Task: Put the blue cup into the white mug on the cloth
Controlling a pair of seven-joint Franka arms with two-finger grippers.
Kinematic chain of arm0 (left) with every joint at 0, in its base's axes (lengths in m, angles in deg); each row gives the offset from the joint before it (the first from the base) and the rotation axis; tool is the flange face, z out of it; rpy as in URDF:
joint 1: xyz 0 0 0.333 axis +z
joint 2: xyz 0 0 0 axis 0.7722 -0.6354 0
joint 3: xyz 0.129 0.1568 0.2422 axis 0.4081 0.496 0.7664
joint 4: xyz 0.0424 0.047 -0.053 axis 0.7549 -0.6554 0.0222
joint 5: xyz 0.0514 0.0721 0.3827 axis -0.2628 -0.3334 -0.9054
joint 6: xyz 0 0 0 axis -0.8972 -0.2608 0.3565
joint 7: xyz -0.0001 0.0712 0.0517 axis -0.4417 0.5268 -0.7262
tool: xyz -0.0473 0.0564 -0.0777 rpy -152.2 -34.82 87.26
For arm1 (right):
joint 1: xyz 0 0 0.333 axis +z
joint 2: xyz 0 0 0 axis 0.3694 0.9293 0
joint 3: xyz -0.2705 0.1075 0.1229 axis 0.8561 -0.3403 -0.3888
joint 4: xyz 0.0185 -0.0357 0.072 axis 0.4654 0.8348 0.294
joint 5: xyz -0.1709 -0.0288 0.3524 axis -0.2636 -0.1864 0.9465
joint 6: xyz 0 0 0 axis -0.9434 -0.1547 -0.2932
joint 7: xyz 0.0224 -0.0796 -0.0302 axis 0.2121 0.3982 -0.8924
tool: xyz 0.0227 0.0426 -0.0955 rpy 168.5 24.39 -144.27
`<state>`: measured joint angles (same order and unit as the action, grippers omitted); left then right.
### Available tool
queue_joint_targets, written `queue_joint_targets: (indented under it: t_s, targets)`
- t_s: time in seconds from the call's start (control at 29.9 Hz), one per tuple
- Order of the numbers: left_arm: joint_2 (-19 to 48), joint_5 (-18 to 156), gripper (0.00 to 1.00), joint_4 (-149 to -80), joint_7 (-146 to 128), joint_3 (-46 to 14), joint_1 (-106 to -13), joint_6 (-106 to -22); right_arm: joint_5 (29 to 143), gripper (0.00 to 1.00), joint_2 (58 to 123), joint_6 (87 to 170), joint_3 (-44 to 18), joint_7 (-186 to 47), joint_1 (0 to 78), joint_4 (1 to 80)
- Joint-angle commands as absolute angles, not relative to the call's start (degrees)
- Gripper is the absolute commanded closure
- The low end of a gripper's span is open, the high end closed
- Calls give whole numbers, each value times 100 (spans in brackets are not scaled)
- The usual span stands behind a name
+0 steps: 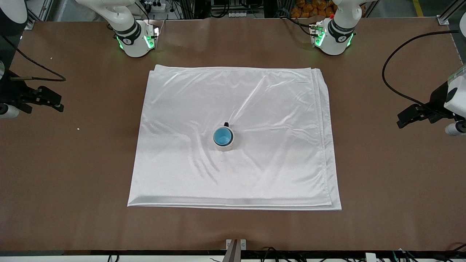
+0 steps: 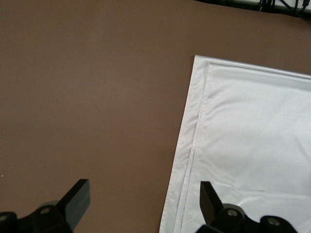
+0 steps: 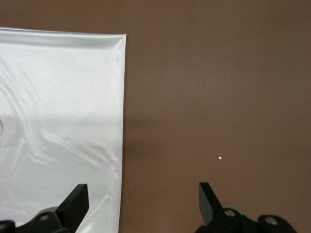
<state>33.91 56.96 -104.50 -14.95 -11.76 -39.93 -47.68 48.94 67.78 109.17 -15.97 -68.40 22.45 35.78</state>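
The blue cup [image 1: 222, 135] sits upright inside the white mug [image 1: 226, 147], with only its bright blue inside and rim showing. The mug stands near the middle of the white cloth [image 1: 255, 174], and its black handle [image 1: 226, 124] points toward the robots' bases. My left gripper [image 1: 405, 118] is open and empty over bare table off the cloth's edge at the left arm's end. My right gripper [image 1: 55, 102] is open and empty over bare table at the right arm's end. The left wrist view shows open fingers [image 2: 144, 194] over the cloth's folded edge [image 2: 194, 145]. The right wrist view shows open fingers [image 3: 143, 196] over the cloth's edge [image 3: 97, 121].
The brown table [image 1: 72, 182] surrounds the cloth. A small white crumb [image 1: 78, 128] lies on it near the right arm's end, also in the right wrist view [image 3: 220, 158]. A black cable [image 1: 391, 82] loops above the table at the left arm's end.
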Motion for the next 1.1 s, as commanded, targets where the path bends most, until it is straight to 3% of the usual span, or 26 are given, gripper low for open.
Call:
queue_joint_targets:
  t_s: [0.0, 0.2, 1.07]
  targets:
    - [3557, 5791, 0, -10600, -1325, -1164, -3965, -4762, 4816, 0, 6720, 10808, -1668, -6893, 2150, 3475]
    - [3549, 5791, 0, -10592, -1079, -936, -4185, -4754, 4816, 0, 6720, 10765, -1668, -6884, 2150, 3378]
    - [3549, 5817, 0, -10521, -982, -953, -4185, -4692, 4833, 0, 6668, 10615, -1650, -6893, 2150, 3369]
